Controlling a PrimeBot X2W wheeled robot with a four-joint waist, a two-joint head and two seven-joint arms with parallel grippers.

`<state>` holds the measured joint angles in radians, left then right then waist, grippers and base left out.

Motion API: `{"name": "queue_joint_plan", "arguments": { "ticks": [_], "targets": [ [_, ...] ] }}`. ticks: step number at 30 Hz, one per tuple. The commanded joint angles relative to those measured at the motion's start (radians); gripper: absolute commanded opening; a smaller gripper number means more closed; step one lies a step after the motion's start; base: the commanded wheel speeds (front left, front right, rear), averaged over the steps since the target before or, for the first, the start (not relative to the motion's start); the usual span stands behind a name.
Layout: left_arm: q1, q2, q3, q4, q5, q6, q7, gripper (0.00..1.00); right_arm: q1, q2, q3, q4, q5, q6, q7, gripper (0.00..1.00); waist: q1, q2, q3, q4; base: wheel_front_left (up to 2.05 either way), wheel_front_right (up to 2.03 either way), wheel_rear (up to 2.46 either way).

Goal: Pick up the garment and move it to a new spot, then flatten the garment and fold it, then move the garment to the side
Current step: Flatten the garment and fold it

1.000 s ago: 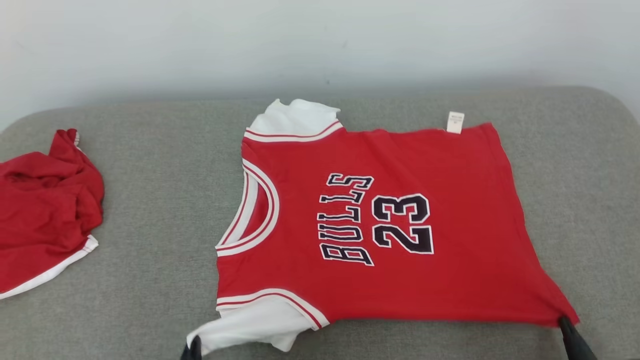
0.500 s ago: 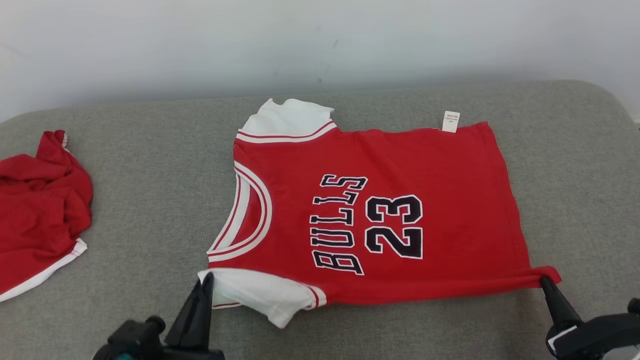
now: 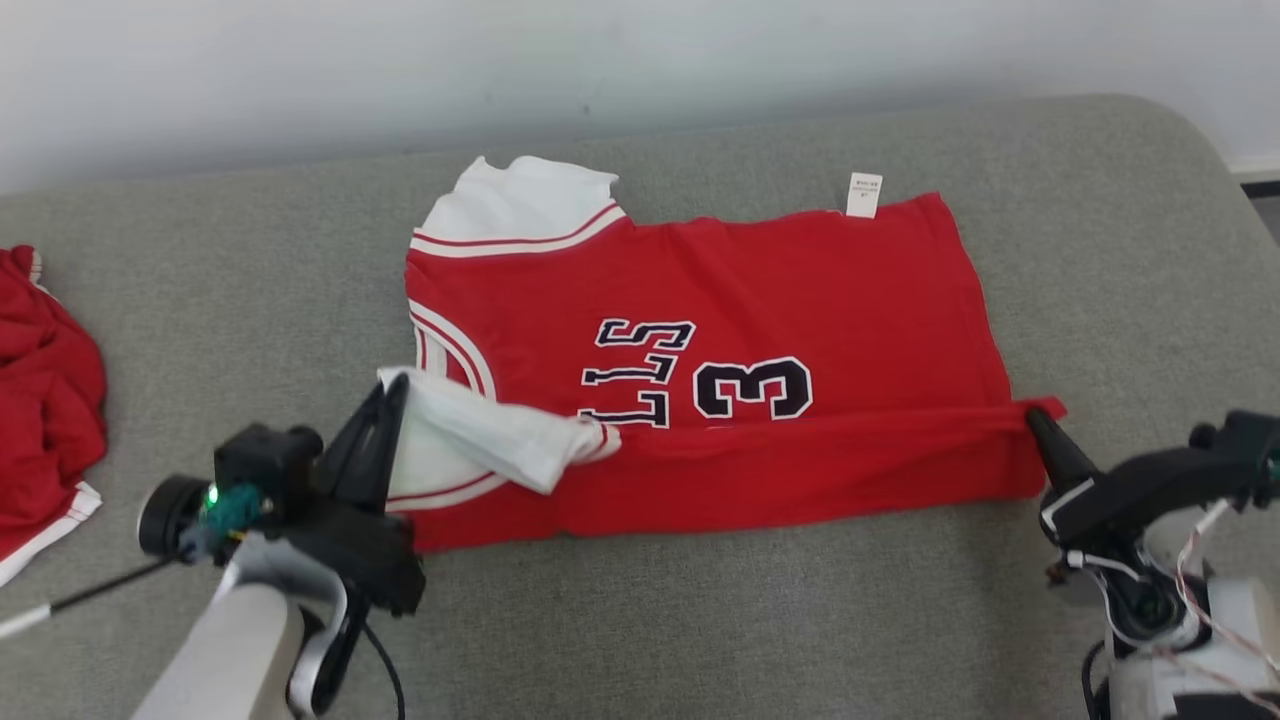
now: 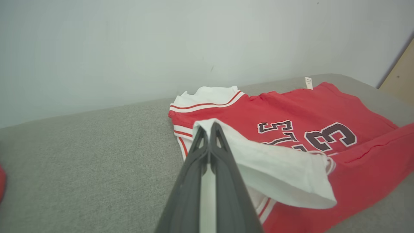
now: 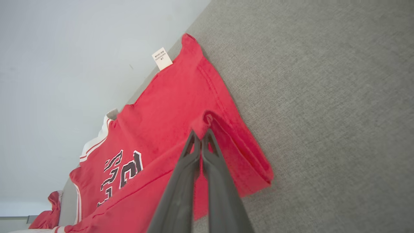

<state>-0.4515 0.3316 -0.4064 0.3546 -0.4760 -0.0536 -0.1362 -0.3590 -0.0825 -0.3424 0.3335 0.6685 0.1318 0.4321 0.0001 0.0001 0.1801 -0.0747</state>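
Jaws: both pairs were closed, the left gripper pinching the jersey's white sleeve, the right gripper pinching its red hem corner.
Jersey: it lay at the cushion's centre, collar toward 9 o'clock, hem toward 3 o'clock, its 6 o'clock edge lifted and partly doubled over the print.
Technique: both corners should probably travel level toward 12 o'clock, keeping the edge taut, and land square across the jersey's middle so the crease runs straight.
Risk: uneven travel could skew the fold.
Count: one jersey in hand, one second red garment bunched at 9 o'clock, two grippers.
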Motion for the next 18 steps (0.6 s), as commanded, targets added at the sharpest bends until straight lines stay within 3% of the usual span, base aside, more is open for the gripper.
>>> {"name": "queue_joint_plan", "arguments": {
  "ticks": [1, 8, 9, 10, 11, 12, 18],
  "targets": [
    [-0.017, -0.002, 0.002, 0.008, 0.007, -0.002, -0.002, 0.00, -0.015, -0.004, 0.003, 0.009, -0.005, -0.002, -0.003, 0.00, -0.0001, -0.0001, 0.016, -0.009, 0.00, 0.00, 0.00],
    [-0.157, -0.021, -0.031, 0.192, 0.020, -0.040, -0.015, 0.00, -0.169, -0.027, 0.037, 0.178, -0.051, -0.002, -0.047, 0.00, -0.0001, -0.0001, 0.043, -0.013, 0.00, 0.00, 0.00],
    [-0.171, -0.027, -0.034, 0.215, 0.020, -0.041, -0.022, 0.00, -0.183, -0.029, 0.048, 0.193, -0.056, -0.002, -0.058, 0.29, -0.0001, -0.0001, 0.045, -0.013, 0.00, 0.00, 0.00],
    [-0.184, -0.030, -0.037, 0.240, 0.024, -0.041, -0.030, 0.00, -0.194, -0.032, 0.054, 0.207, -0.056, -0.002, -0.069, 0.87, -0.0001, -0.0001, 0.045, -0.013, 0.00, 0.00, 0.00],
    [-0.193, -0.036, -0.042, 0.258, 0.026, -0.043, -0.038, 0.37, -0.202, -0.036, 0.060, 0.220, -0.054, -0.002, -0.078, 1.00, -0.0001, -0.0001, 0.045, -0.012, 0.00, 0.00, 0.00],
    [-0.201, -0.041, -0.045, 0.275, 0.028, -0.045, -0.049, 1.00, -0.207, -0.039, 0.065, 0.231, -0.051, -0.002, -0.090, 1.00, -0.0001, -0.0001, 0.043, -0.012, 0.00, 0.00, 0.00],
    [-0.195, -0.055, -0.042, 0.343, 0.019, -0.050, -0.103, 1.00, -0.182, -0.071, 0.110, 0.262, -0.023, -0.002, -0.140, 1.00, -0.0001, -0.0001, 0.010, -0.005, 0.00, 0.00, 0.00]
  ]
}}
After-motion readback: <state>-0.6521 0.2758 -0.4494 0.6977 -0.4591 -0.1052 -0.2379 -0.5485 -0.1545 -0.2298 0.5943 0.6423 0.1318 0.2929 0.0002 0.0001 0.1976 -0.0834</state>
